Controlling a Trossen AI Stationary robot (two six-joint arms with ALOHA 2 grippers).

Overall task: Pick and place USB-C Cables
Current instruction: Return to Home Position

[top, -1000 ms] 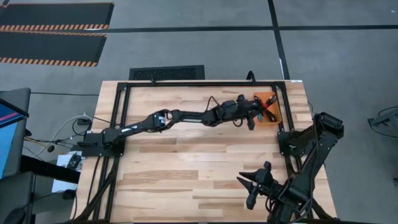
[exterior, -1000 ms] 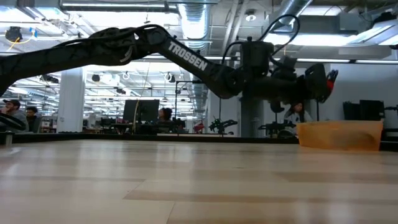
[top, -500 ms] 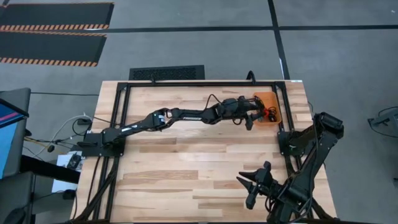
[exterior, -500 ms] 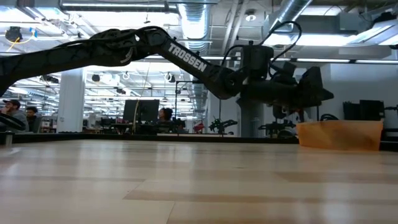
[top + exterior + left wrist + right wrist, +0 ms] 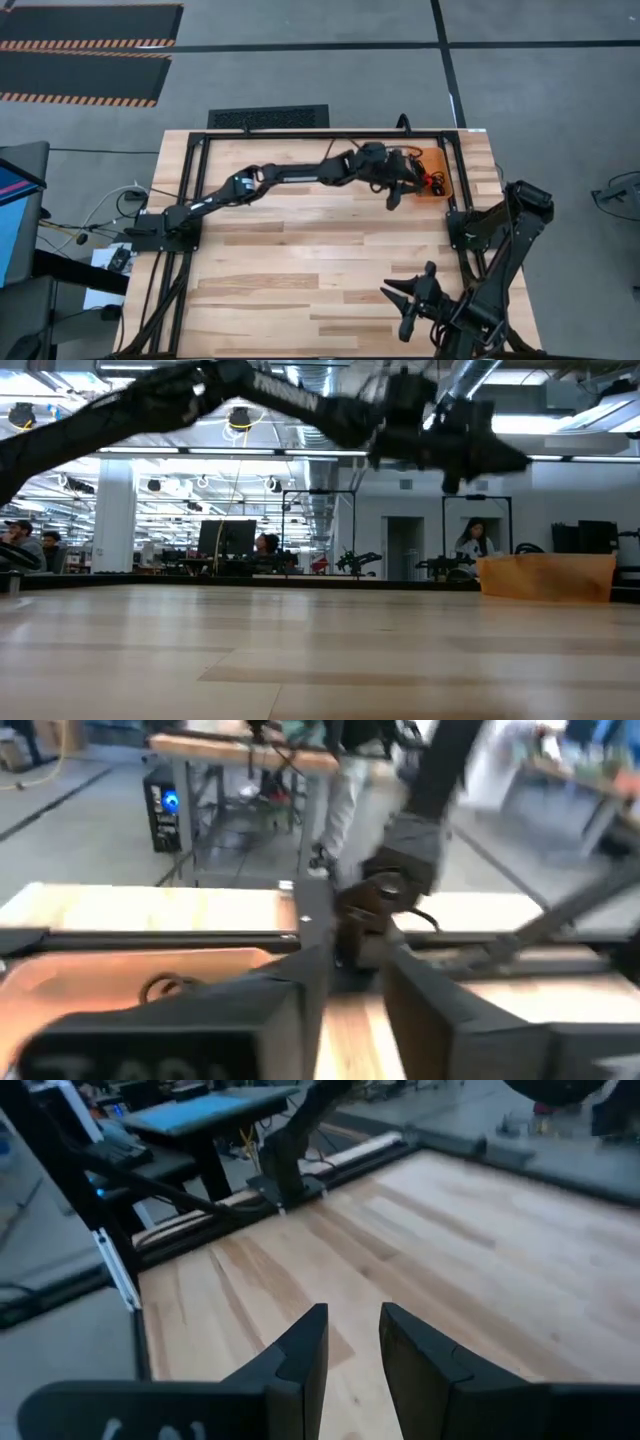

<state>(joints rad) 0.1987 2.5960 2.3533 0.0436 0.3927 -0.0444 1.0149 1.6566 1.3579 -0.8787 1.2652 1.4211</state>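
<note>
Left gripper (image 5: 392,198) has lifted off the orange tray (image 5: 428,158), fingers parted, empty. USB-C cables (image 5: 435,182) lie in the tray beside it: dark loops, red accents. Right gripper (image 5: 397,308) waits front-right, fingers spread.

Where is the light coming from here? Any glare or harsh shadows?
Low view: bright ceiling lamps behind leave the left claw a dark silhouette. High view: even light, no hard shadows on the table; the right claw waits at its near right corner.

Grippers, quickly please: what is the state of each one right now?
Left gripper: open, holding nothing.
Right gripper: open, holding nothing.
</note>
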